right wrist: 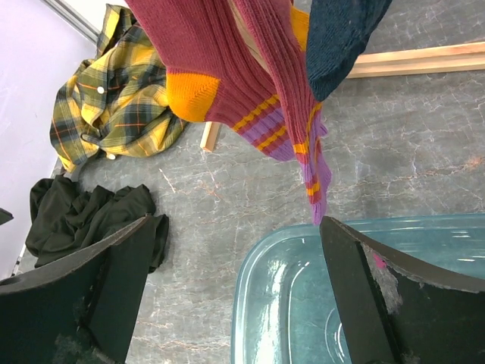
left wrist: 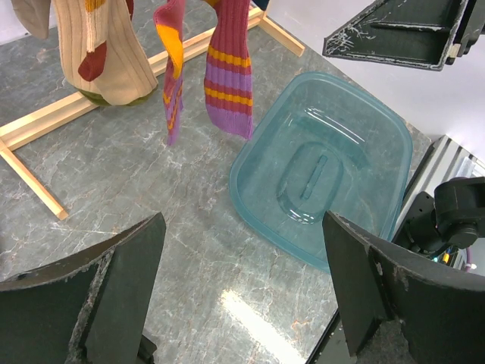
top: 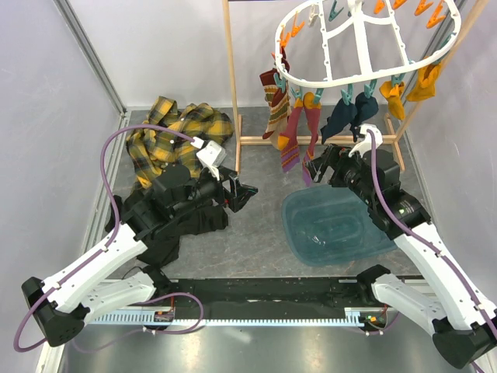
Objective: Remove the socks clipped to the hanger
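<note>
Both grippers have fingers apart and hold nothing: left gripper (top: 242,194), right gripper (top: 315,168). I see the socks (top: 299,124) clipped to the hanger (top: 334,81), with the maroon ones just beside the right gripper, near the teal tub (top: 334,233).

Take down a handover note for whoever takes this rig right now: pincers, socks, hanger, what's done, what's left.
Left pincer: open, empty, raised beside the black garment.
Right pincer: open, empty, close to the hanging maroon striped socks.
Socks: all those in view hang clipped to the white hanger; the blue tub below is empty.
Done: none removed.
Left: unclip every sock.
</note>
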Controlling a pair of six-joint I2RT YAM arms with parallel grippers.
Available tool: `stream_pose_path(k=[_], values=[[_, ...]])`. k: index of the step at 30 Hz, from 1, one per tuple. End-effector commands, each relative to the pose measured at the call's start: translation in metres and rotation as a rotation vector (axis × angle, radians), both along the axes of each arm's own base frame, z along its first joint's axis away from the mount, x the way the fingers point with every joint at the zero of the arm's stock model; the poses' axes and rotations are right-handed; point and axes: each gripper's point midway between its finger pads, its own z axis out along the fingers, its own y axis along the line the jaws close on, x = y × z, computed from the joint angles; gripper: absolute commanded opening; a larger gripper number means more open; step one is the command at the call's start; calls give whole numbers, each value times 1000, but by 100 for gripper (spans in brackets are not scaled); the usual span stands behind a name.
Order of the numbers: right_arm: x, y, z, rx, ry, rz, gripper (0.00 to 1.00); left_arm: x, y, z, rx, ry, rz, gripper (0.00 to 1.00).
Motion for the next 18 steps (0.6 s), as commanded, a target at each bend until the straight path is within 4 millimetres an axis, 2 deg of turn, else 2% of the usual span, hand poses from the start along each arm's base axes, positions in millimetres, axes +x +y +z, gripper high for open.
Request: stream_pose_path(k=[1, 3, 6, 7, 9, 10, 11, 13, 18], values=[[7, -1, 8, -2, -42, -17, 98, 1, 2, 15, -24, -62, 6, 91], [11, -4, 7, -10, -55, -37, 98, 1, 1, 16, -27, -62, 0, 91], [24, -11, -7, -42, -46, -100, 98, 0, 1, 16, -26, -60, -5, 91], [29, -13, -19, -63, -23, -118, 98, 1, 1, 16, -24, -63, -2, 91], [39, -18, -28, -111, -33, -147, 98, 1, 2, 16, -23, -64, 1, 91], [44, -18, -42, -142, -9, -153, 98, 1, 2, 15, -21, -64, 2, 91], [48, -21, -46, -158, -7, -171, 98, 2, 2, 15, -21, -64, 4, 91], [58, -18, -58, -193, 1, -165, 97, 2, 2, 14, -18, -64, 3, 91], [73, -6, -76, -224, 10, -118, 91, 1, 1, 16, -21, -64, -3, 91]])
